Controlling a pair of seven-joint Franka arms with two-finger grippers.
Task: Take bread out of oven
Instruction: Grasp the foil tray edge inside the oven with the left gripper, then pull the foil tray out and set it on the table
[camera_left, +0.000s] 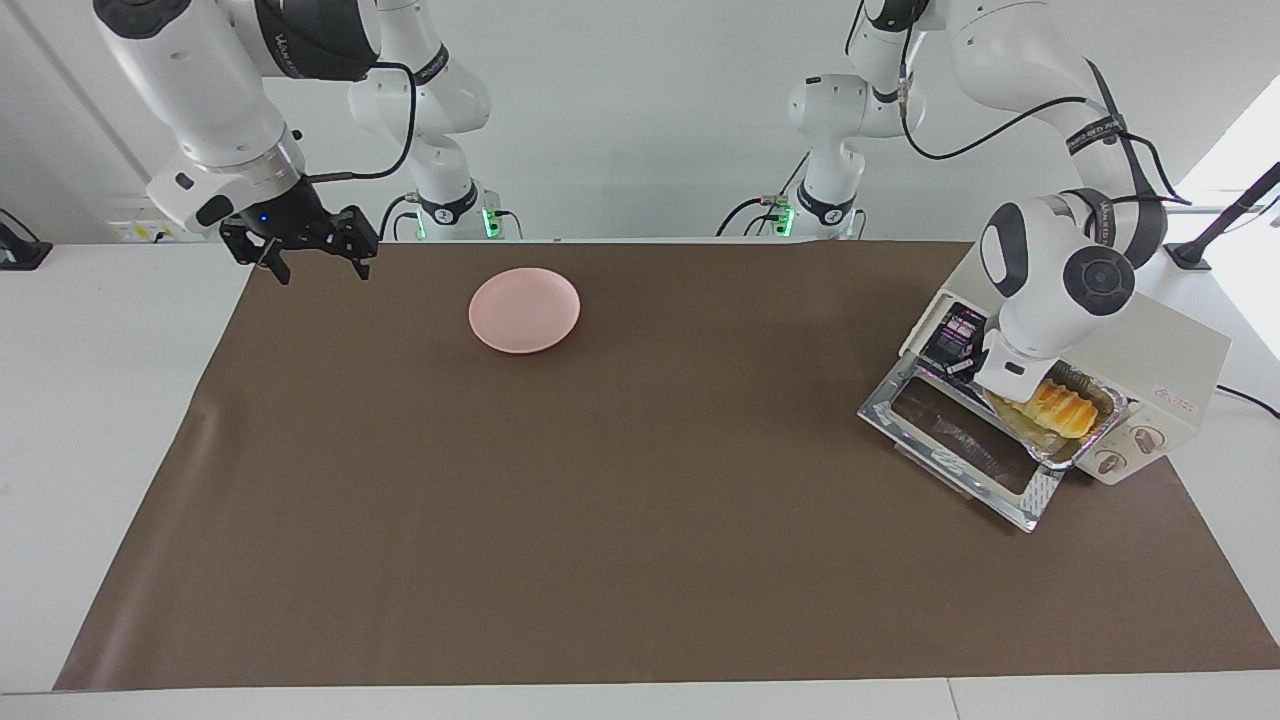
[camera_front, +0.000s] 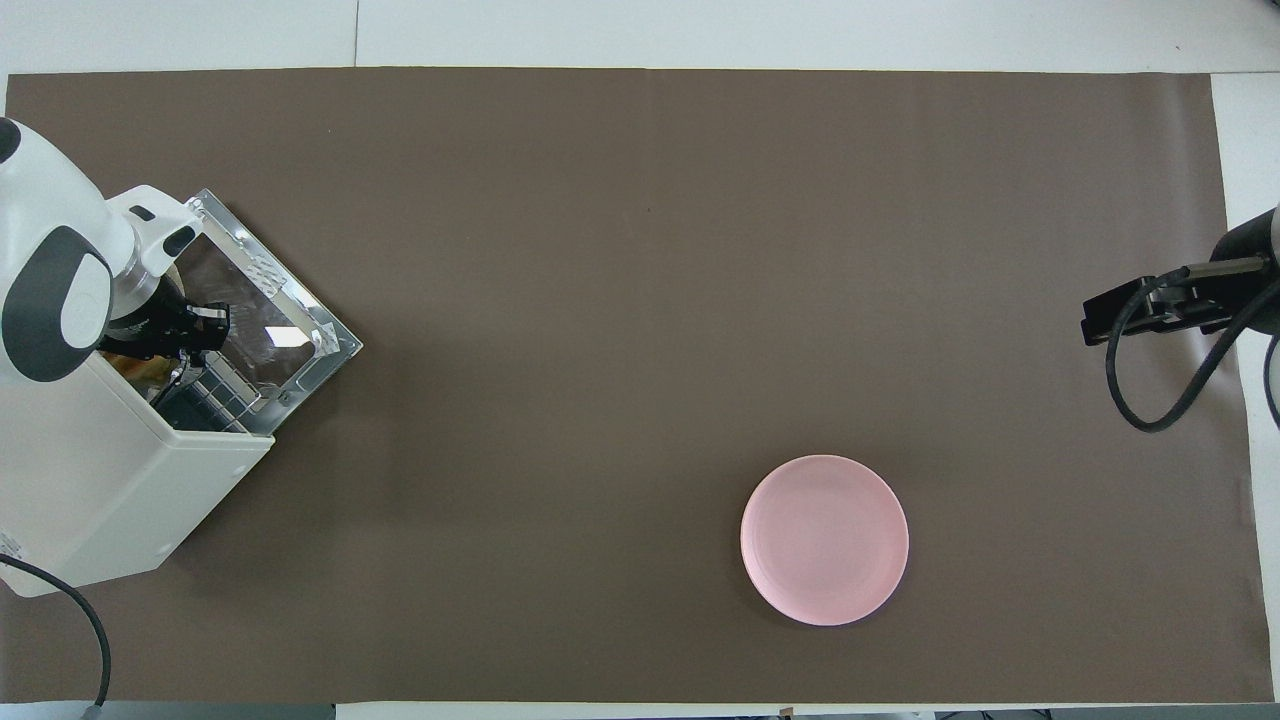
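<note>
Pinching the foil tray (camera_left: 1085, 432) that carries the bread (camera_left: 1062, 408) at the oven (camera_left: 1160, 375) mouth, the left gripper (camera_left: 993, 398) next needs a level outward pull, while the right gripper (camera_left: 312, 262) waits spread.

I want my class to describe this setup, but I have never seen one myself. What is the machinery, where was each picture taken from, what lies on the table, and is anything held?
These are two robot arms fixed at one end of a table, each ending in a two-fingered end effector. One picture comes from a high camera across the table, facing them. The other looks steeply down from above their own end.

On the brown mat lie a pink plate and, toward the left arm's end, a cream toaster oven with its door dropped open.

The left end effector is shut at the oven's mouth, apparently pinching a foil tray that sticks out over the door with the bread in it. The right end effector waits open over the mat's other end, holding nothing.
</note>
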